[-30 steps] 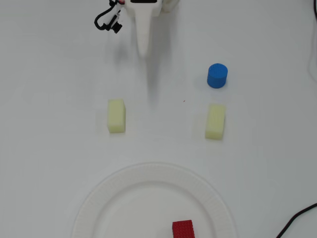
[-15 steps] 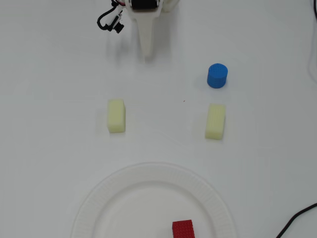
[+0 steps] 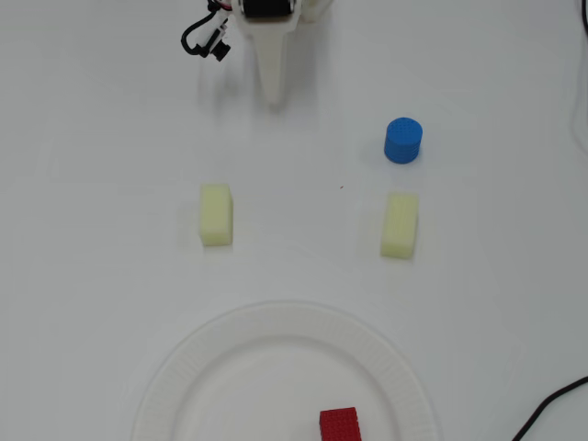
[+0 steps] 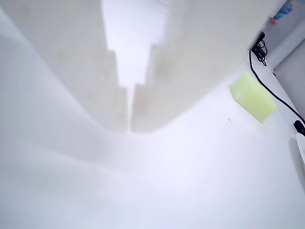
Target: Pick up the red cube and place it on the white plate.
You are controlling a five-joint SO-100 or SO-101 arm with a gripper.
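From my overhead view I see the red cube lying on the white plate, right of the plate's centre and cut by the bottom edge of the picture. The gripper sits at the top, well apart from the plate, its pale fingers drawn together with nothing between them; in the wrist view the tips meet along a thin seam. Two pale yellow blocks lie between gripper and plate, one left, one right. The blue cylinder stands upright just above the right block. A black cable enters at the lower right corner
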